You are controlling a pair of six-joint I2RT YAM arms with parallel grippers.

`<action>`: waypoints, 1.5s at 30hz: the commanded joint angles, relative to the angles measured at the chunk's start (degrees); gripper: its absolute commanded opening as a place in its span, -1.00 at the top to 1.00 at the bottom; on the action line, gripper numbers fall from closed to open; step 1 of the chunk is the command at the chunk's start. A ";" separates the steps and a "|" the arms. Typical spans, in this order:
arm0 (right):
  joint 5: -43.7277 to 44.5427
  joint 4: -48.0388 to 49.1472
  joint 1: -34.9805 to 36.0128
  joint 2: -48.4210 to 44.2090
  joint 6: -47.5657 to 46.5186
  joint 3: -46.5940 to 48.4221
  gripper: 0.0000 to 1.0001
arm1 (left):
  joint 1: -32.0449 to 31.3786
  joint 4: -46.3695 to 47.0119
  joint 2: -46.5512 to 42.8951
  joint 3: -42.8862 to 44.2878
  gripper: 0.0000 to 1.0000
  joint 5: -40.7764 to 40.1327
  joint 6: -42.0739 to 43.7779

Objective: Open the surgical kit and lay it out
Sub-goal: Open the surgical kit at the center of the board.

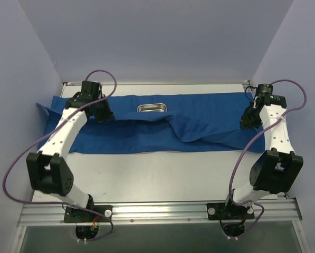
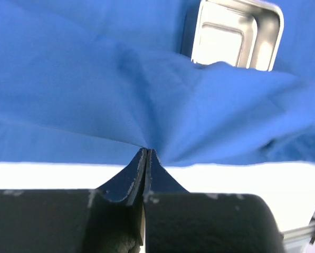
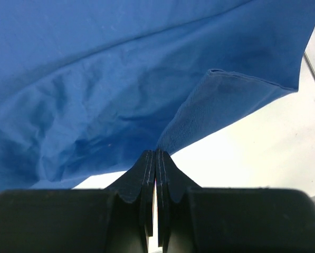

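Observation:
The surgical kit's royal-blue cloth wrap [image 1: 199, 113] lies spread wide across the back of the white table, rumpled along its near edge. A small shiny steel tray [image 1: 152, 108] sits on it near the back, partly behind a raised fold in the left wrist view [image 2: 236, 34]. My left gripper [image 1: 105, 117] is over the cloth's left part. Its jaws [image 2: 146, 151] are shut on a pinched fold of the cloth [image 2: 67, 79], with creases fanning out from the tips. My right gripper [image 1: 247, 123] is at the cloth's right end, shut [image 3: 156, 153] on a folded edge of the cloth [image 3: 94, 79].
Bare white table [image 1: 157, 174] runs between the cloth and the metal rail [image 1: 157, 211] that carries the arm bases. Lilac walls close in the left, right and back. Purple cables loop off both arms.

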 commanded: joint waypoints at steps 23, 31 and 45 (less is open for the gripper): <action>4.61 -22.31 -2.72 -30.43 -0.13 -4.33 1.00 | -0.66 -33.80 -59.54 -31.83 0.95 8.64 -9.17; 3.56 -22.22 -2.37 -29.91 -0.84 -1.95 1.00 | -0.57 -50.58 -66.75 -21.65 0.95 10.13 -8.55; -5.85 -10.29 1.05 -19.02 0.91 0.07 0.99 | -2.77 -38.06 -58.16 -12.23 -0.13 11.37 -5.21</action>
